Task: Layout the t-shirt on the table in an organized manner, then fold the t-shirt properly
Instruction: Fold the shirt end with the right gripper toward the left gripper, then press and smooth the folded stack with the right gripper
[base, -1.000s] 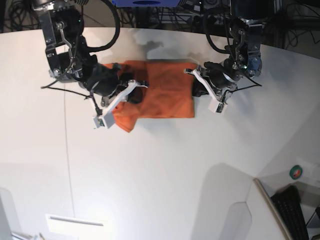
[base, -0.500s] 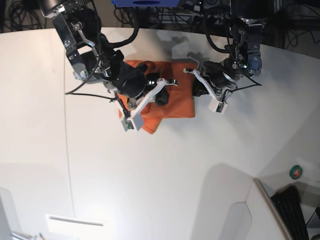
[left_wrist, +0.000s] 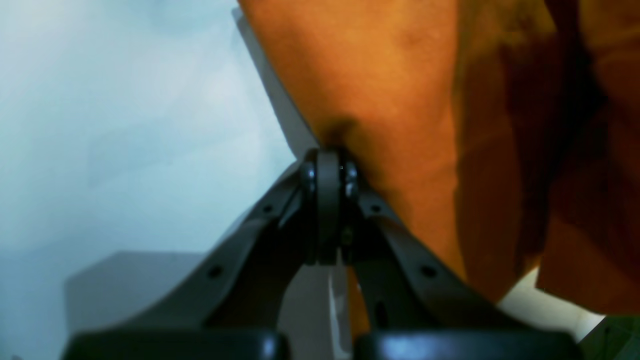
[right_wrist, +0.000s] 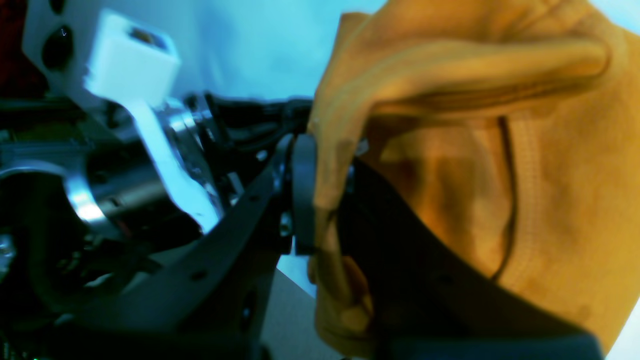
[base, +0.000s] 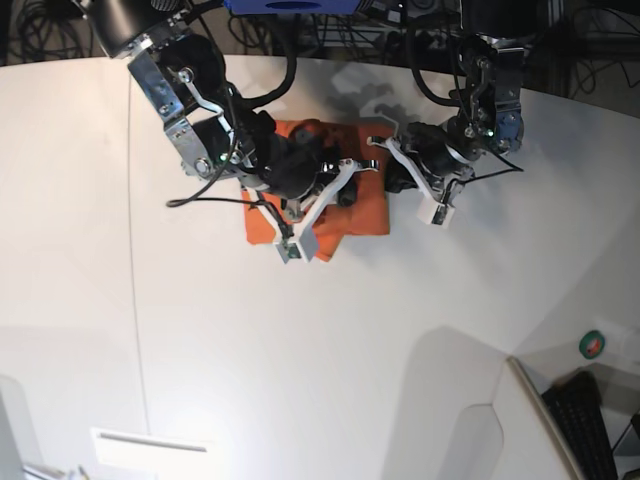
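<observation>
Left wrist view: the left gripper (left_wrist: 327, 165) is pinching its jaws together at the edge of the t-shirt (left_wrist: 400, 100), pinning that edge against the table (left_wrist: 125, 100).

Right wrist view: the right gripper (right_wrist: 320, 200) is clamping narrowly on a bunched fold of the t-shirt, lifted off the table.

Base view: the right gripper (base: 345, 190) is hanging over the t-shirt's middle; a fold across the shirt looks under way. Next, lowering that fold beside the left gripper (base: 392, 178), edges aligned, then letting go.
</observation>
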